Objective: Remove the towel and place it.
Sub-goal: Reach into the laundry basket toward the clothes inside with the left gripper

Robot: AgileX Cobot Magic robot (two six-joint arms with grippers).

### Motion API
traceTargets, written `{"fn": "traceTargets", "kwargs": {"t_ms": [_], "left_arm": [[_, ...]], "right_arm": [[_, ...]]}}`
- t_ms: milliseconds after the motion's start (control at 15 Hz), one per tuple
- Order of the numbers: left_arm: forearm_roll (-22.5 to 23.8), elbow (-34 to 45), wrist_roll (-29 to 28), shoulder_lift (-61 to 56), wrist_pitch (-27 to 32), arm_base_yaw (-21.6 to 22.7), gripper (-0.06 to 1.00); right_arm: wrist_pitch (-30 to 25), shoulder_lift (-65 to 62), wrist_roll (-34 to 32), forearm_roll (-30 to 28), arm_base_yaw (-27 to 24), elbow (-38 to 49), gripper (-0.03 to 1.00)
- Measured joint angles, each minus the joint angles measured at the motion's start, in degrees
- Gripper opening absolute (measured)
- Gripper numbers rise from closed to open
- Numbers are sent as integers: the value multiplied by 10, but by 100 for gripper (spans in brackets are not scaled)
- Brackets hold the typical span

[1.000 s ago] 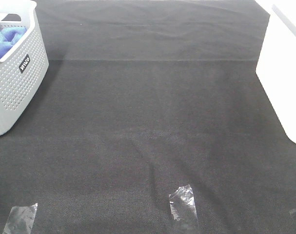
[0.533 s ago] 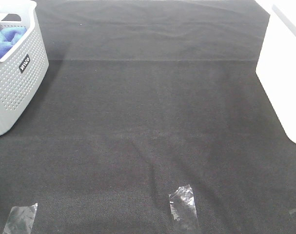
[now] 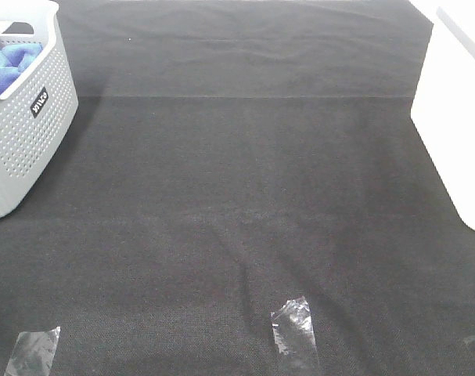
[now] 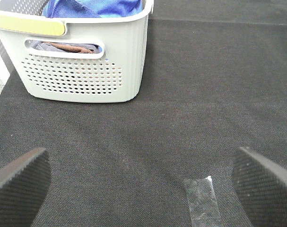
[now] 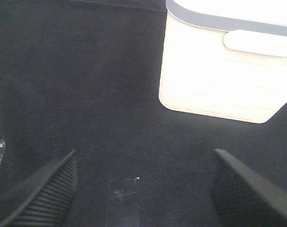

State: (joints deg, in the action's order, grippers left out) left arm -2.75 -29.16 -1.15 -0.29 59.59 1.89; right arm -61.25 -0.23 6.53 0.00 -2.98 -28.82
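Nothing is picked up yet; the towel (image 3: pixel 8 63) sits bunched in the grey basket (image 3: pixel 26 149); the left gripper (image 4: pixel 143 184) and right gripper (image 5: pixel 143 189) both gape and hold nothing; next, the left one must reach in and pinch the blue cloth; something brown (image 4: pixel 63 47) lies lower down; the white bin (image 3: pixel 456 117) hides its inside.

Setting: reads as a lab or robot test bench. Work surface is a flat table draped in black woven cloth (image 3: pixel 245 172), creased in places. Strips of clear shiny tape (image 3: pixel 293 323) are stuck flat on the cloth along the near side. Props: grey perforated plastic basket (image 3: pixel 26 133) at far left, smooth white plastic bin (image 3: pixel 456 117) at the right edge.
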Motion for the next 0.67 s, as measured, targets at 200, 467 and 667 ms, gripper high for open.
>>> {"fn": "traceTargets", "kwargs": {"t_ms": [200, 467, 667], "left_arm": [[0, 0, 0, 0, 0, 0, 99], [0, 0, 0, 0, 0, 0, 99], [0, 0, 0, 0, 0, 0, 99]], "right_arm": [[0, 0, 0, 0, 0, 0, 76], [0, 0, 0, 0, 0, 0, 76], [0, 0, 0, 0, 0, 0, 76]]}}
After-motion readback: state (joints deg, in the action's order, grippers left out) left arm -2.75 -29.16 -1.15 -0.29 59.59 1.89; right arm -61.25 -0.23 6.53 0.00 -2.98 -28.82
